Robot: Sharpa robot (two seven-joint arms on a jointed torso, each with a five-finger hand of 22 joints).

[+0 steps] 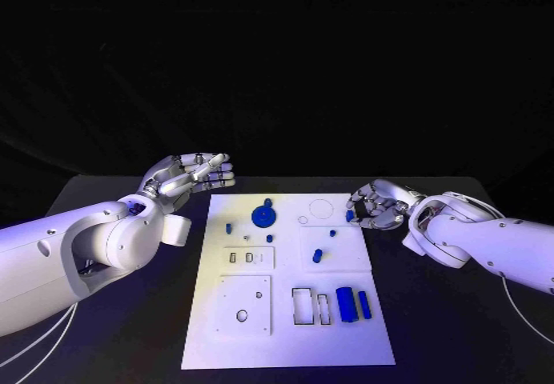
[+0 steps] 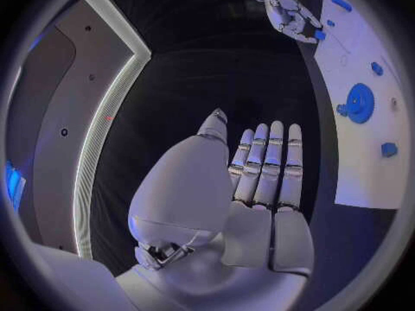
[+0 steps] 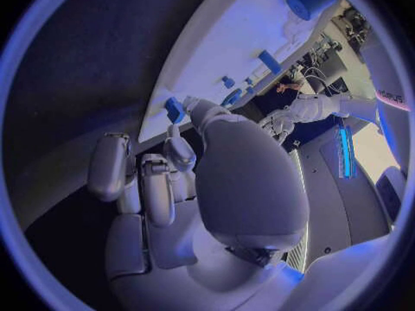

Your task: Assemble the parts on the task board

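At the left of the frame, the left hand [image 1: 190, 178] hovers off the white board's [image 1: 289, 336] upper-left corner, fingers straight and together, holding nothing. A blue disc [image 1: 264, 215] lies on the board's upper part. At right, the right hand [image 1: 375, 205] reaches for a small blue part [image 1: 350, 215] beside the board's upper-right edge; its shape is hard to make out.

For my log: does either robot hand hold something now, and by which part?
The right robot hand reaches for a small blue part but does not hold it yet. The left robot hand holds nothing.
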